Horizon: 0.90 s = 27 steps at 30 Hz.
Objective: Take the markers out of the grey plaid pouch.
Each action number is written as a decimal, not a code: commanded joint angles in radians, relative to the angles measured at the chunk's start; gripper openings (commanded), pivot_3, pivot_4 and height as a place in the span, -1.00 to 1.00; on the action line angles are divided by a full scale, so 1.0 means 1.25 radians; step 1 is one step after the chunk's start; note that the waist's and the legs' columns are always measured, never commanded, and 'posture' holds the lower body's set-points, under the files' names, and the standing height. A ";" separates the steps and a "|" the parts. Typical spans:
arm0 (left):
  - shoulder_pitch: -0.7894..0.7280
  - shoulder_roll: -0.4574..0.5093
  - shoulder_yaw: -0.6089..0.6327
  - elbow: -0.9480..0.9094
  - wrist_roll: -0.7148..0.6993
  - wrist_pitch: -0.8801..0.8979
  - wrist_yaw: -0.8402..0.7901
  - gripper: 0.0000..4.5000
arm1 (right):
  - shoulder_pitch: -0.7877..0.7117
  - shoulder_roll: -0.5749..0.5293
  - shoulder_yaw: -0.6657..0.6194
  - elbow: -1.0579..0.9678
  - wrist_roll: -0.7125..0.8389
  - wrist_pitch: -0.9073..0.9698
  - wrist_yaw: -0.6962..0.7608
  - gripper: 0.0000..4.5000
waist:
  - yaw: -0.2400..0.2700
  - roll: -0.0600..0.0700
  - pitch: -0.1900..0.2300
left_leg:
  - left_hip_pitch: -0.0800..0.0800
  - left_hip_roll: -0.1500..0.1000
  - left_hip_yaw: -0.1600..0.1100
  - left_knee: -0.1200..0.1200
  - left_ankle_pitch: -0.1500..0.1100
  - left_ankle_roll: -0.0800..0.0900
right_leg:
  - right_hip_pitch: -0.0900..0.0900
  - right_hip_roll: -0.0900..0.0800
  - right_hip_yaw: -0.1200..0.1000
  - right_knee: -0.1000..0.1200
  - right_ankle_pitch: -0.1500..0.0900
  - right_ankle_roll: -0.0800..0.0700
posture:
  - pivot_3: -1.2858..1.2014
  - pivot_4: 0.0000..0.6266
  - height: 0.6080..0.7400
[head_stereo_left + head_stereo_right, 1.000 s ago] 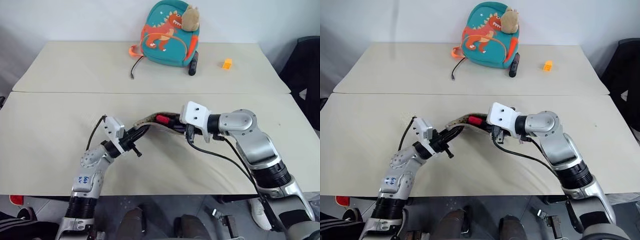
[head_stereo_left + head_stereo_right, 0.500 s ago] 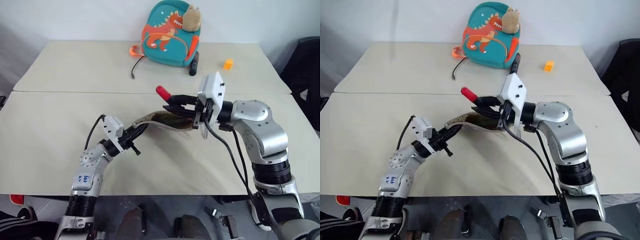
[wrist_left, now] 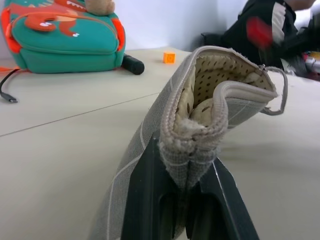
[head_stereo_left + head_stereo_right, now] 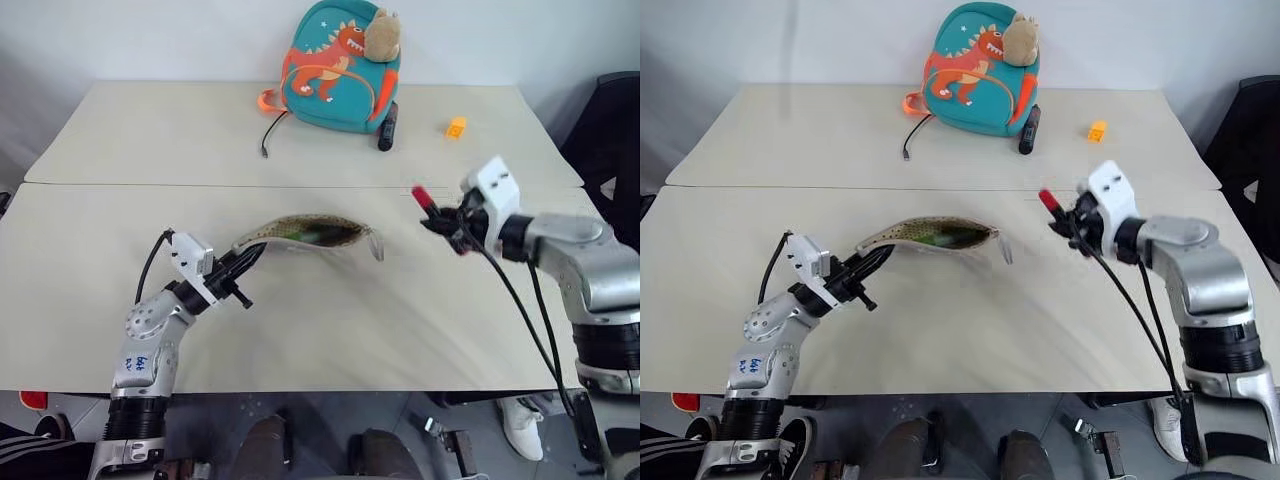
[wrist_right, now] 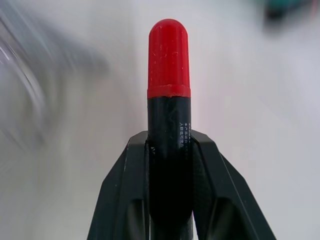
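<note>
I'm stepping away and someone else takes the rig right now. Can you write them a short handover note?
Left pincer: shut on one end of the grey plaid pouch, holding it up off the table with its mouth open.
Right pincer: shut on the red-capped marker, held in the air to the right of the pouch, clear of it.
Done: that one marker is out of the pouch, not yet set down.
Left: put the red-capped marker on the table, then go back into the pouch; something greenish shows inside the opening, likely another marker. I cannot tell how many remain.
</note>
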 commanded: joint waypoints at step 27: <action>0.002 -0.024 -0.015 -0.025 -0.003 -0.011 -0.002 -1.00 | -0.050 0.165 -0.156 0.010 0.025 0.116 -0.270 0.65 | -0.001 0.000 0.000 | -0.002 0.000 0.003 -0.002 0.000 0.000 | -0.004 0.000 0.003 0.002 0.000 0.000 | 0.03 -0.52 1.00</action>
